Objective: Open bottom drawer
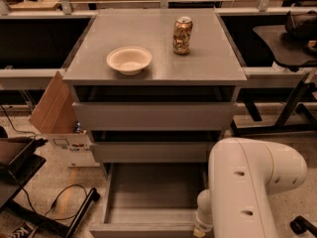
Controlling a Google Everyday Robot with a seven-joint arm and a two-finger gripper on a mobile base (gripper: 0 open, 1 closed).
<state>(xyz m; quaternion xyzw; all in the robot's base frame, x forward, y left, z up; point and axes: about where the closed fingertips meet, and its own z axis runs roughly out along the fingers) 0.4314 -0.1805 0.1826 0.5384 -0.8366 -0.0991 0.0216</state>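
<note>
The bottom drawer of the grey cabinet stands pulled far out, its shallow grey box showing empty; its front lies at the bottom edge of the view. The two taller-fronted drawers above, the top one and the middle one, are pushed in. My white arm reaches down at the lower right, beside the open drawer's right front corner. The gripper itself is visible at the arm's end, at the bottom edge of the picture.
A pale bowl and a gold can stand on the cabinet top. A cardboard box leans at the cabinet's left. Cables and a black stand lie on the floor at left. Table legs stand at right.
</note>
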